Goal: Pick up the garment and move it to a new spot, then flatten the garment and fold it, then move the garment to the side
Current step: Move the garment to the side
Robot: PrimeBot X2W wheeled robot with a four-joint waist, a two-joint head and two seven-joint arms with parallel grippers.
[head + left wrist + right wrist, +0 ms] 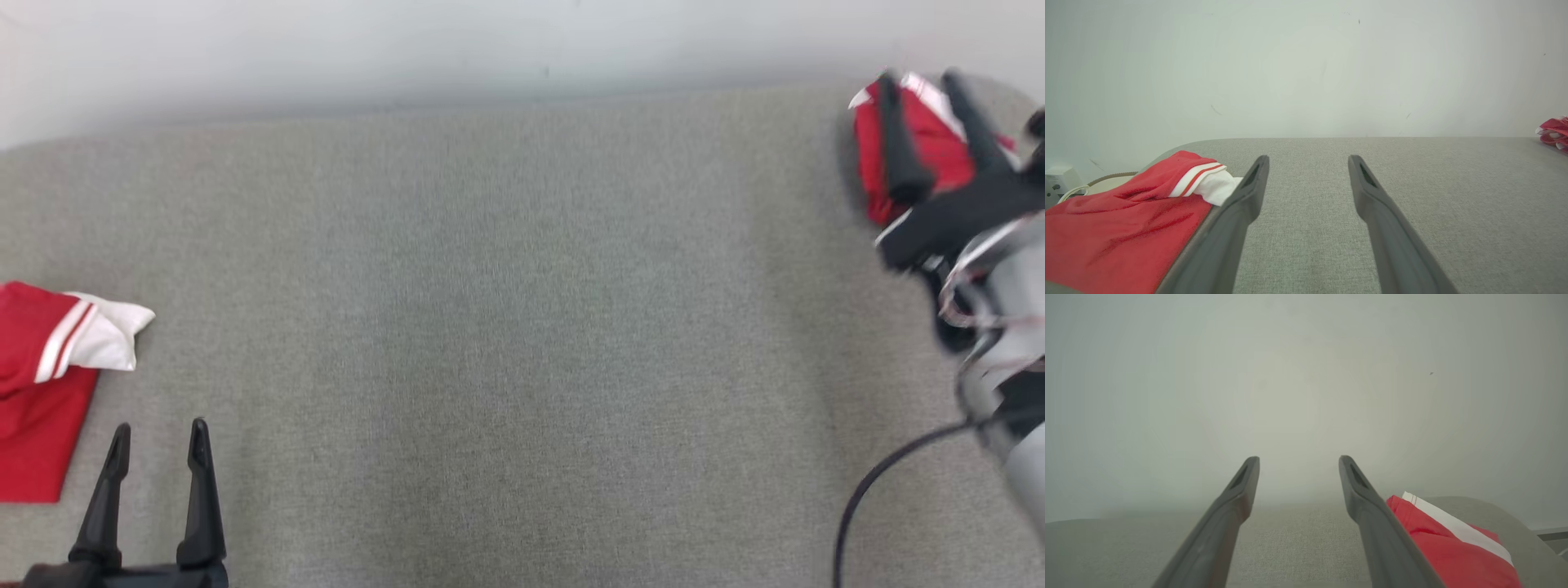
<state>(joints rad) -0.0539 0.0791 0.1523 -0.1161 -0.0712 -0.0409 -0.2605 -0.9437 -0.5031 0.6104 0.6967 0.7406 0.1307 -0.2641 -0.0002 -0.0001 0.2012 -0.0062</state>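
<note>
Head view: the right gripper (918, 80) hangs wide open over the red garment (939, 155) at the far right corner of the table (522, 327) — its long side seems to run toward the far edge. Left wrist view: the left gripper (1308, 157) is open near the front left. Right wrist view: the garment is off to one side — the open gripper draws back and leaves it there.

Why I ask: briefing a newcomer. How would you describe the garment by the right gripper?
On the grey table, look to the far right corner, by the right gripper. The garment there is a compact red-and-white bundle, unlike the other garment spread loosely at the left edge.
</note>
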